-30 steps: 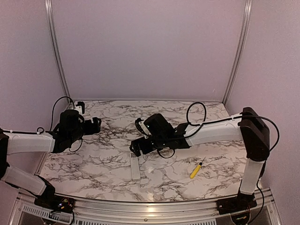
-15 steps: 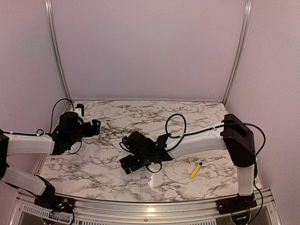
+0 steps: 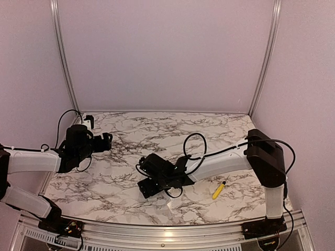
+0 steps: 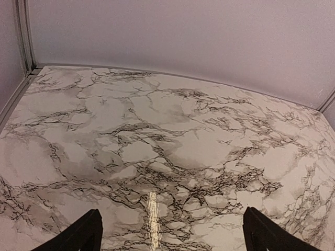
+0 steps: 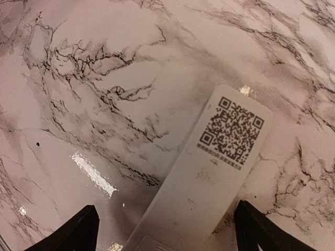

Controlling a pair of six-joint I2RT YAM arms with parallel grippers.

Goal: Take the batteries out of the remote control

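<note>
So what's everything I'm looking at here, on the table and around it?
Table: one, white marble pattern with dark veins, fills the booth floor.
Remote control: one, white with a dark square code label, flat on the table below the right gripper.
Screwdriver: one, yellow handle, near right part of the table.
Batteries: none visible.
Walls: pale lilac, behind and at both sides.
Left arm, right arm: white with black joints.
Left gripper: black, open, above bare table at the left.
Right gripper: black, open, a finger on either side of the remote.
</note>
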